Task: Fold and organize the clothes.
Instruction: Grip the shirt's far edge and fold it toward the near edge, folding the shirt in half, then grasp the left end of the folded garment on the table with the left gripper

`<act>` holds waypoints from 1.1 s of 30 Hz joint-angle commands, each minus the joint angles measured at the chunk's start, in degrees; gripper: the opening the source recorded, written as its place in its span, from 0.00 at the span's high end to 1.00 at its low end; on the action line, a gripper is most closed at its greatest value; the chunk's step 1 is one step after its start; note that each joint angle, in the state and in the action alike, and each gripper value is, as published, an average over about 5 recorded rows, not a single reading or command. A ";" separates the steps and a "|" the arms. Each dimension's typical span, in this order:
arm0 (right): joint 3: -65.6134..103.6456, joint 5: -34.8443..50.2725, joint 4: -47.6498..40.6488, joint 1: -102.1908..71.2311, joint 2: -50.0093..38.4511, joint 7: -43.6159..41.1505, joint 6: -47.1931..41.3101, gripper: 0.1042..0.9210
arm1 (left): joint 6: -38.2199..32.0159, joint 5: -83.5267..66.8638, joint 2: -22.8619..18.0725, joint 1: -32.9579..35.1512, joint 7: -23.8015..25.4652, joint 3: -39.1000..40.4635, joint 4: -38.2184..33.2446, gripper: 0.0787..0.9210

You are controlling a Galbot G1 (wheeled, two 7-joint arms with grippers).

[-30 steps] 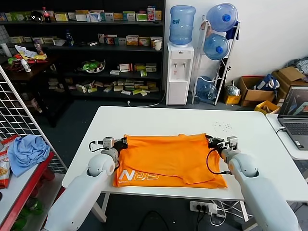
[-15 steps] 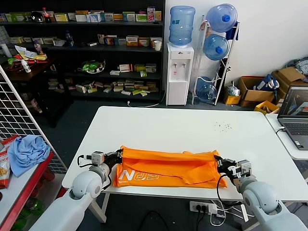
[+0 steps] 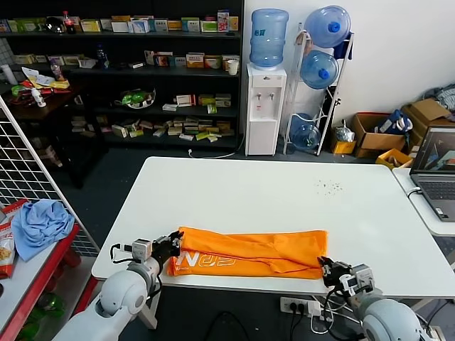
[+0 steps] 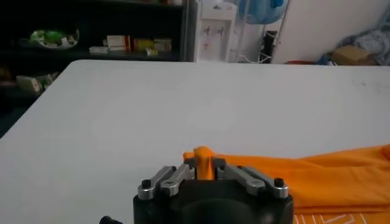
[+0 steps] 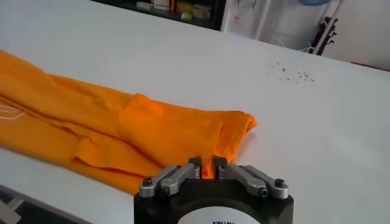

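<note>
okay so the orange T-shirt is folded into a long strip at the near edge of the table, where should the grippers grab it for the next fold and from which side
Probably at its two short ends. The orange T-shirt lies as a long, narrow band along the table's near edge, so each end offers a bunched, layered edge to pinch. The left gripper sits at the lettered end and the right gripper at the other, so each could come in from its own outer side, low and level with the tabletop.

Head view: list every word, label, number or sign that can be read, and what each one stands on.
White lettering on the orange T-shirt, at its near left corner: large block letters, seen upside down and partly folded under; no word reads for certain.
Boxes on the dark shelves: labels too small to read.
Water bottles: labels too small.
Laptop screen: nothing legible.
</note>
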 commanded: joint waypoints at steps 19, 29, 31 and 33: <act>0.58 -1.50 4.28 -4.55 0.27 1.32 1.09 0.13 | 1.41 -6.00 -3.14 0.67 -0.68 -1.16 5.52 0.13; 0.66 -2.28 4.53 -4.55 -0.22 0.69 2.24 0.12 | 1.33 -6.32 -3.26 1.13 0.29 -1.31 5.46 0.42; 0.55 -2.42 4.54 -4.58 -0.11 0.68 2.25 0.12 | 1.30 -6.33 -3.34 1.31 0.51 -1.32 5.32 0.49; 0.47 -2.57 4.49 -4.58 -0.01 0.65 2.28 0.12 | 1.31 -6.32 -3.48 1.43 0.64 -1.29 5.14 0.57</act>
